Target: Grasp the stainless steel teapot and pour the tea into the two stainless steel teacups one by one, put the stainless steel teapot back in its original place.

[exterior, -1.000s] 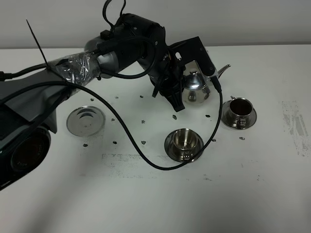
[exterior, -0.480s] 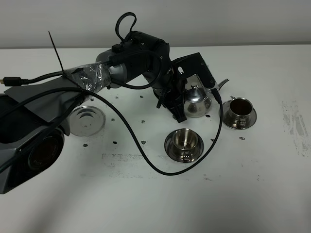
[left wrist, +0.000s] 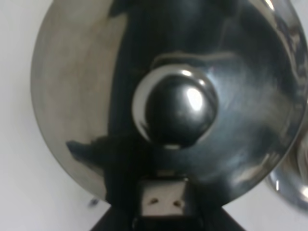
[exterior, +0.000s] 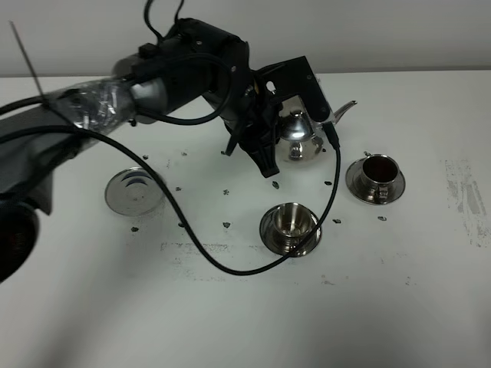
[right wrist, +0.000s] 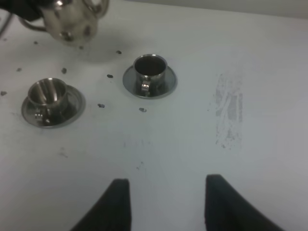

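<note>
Carrying the stainless steel teapot level, clamped by its handle in the closed left gripper above the table behind both cups, is advised until its spout is brought over the empty near teacup, the far teacup being already filled.

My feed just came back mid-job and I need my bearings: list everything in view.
stainless steel teapot: one, steel, held up behind the cups
teacups: two, steel, each on a saucer; right one holds reddish-brown tea, nearer one empty
steel disc: one, shiny, left on the table, bare
specks: many, dark, scattered mid-table
table: one, white
cable: one, black, looping off the left arm
left gripper: one, black, shut on the teapot
right gripper: one, black, open, empty
</note>
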### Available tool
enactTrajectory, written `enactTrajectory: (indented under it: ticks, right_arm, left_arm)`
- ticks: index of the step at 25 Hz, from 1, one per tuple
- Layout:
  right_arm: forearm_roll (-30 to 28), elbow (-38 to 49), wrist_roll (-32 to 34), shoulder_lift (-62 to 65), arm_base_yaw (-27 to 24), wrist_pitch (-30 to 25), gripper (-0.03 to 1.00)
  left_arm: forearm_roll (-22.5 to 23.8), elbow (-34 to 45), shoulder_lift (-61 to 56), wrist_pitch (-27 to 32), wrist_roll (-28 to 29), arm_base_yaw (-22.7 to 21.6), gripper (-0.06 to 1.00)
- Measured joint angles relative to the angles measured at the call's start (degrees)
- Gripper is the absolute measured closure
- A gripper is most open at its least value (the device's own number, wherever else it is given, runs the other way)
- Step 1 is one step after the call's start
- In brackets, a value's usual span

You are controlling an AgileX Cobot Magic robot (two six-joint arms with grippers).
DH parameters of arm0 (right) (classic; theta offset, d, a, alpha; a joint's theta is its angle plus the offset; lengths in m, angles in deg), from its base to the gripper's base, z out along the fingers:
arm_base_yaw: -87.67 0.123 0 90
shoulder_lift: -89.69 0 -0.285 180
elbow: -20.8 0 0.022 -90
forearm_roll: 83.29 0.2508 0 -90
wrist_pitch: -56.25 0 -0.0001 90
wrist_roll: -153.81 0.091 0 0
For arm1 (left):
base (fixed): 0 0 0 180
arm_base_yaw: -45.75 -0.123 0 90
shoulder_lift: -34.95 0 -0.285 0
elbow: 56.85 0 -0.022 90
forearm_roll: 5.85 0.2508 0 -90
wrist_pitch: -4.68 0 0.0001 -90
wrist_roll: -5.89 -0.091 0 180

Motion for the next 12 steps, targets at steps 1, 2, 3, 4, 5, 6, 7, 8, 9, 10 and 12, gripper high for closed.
enactTrajectory:
  ticks: [1,2,3,4,5,6,7,8,9,10,12]
  right_arm:
    - [0.0,0.0,0.0,0.0,0.0,0.0,0.59]
    - [0.0,0.0,0.0,0.0,0.0,0.0,0.59]
    - [0.0,0.0,0.0,0.0,0.0,0.0,0.59]
    - [0.0,0.0,0.0,0.0,0.0,0.0,0.59]
    - [0.0,0.0,0.0,0.0,0.0,0.0,0.59]
    - [0.0,0.0,0.0,0.0,0.0,0.0,0.59]
    - [0.0,0.0,0.0,0.0,0.0,0.0,0.59]
    - [0.0,0.0,0.0,0.0,0.0,0.0,0.59]
    - [0.0,0.0,0.0,0.0,0.0,0.0,0.59]
    - [0.0,0.0,0.0,0.0,0.0,0.0,0.59]
    - [0.0,0.0,0.0,0.0,0.0,0.0,0.59]
  left_arm:
    - [0.7,2.7,-2.2,-0.2,-0.8,0.0,0.76]
    - [1.1,4.9,-4.8,-0.2,-2.0,0.0,0.76]
    - [1.3,7.4,-7.2,0.0,-3.3,0.0,0.76]
    - [1.3,9.9,-9.0,0.1,-4.3,0.0,0.76]
    - [1.5,12.2,-11.0,0.2,-5.5,0.0,0.76]
    - [1.8,14.2,-12.9,0.3,-6.7,0.0,0.76]
    - [2.6,16.5,-14.7,0.5,-7.7,-0.1,0.76]
    - [3.2,18.8,-16.0,0.6,-8.3,-0.2,0.76]
    - [4.1,20.6,-17.6,0.6,-9.1,-0.4,0.76]
    - [5.2,22.5,-18.9,0.4,-9.6,-0.8,0.76]
    - [7.0,25.8,-20.9,-0.2,-10.7,-1.9,0.76]
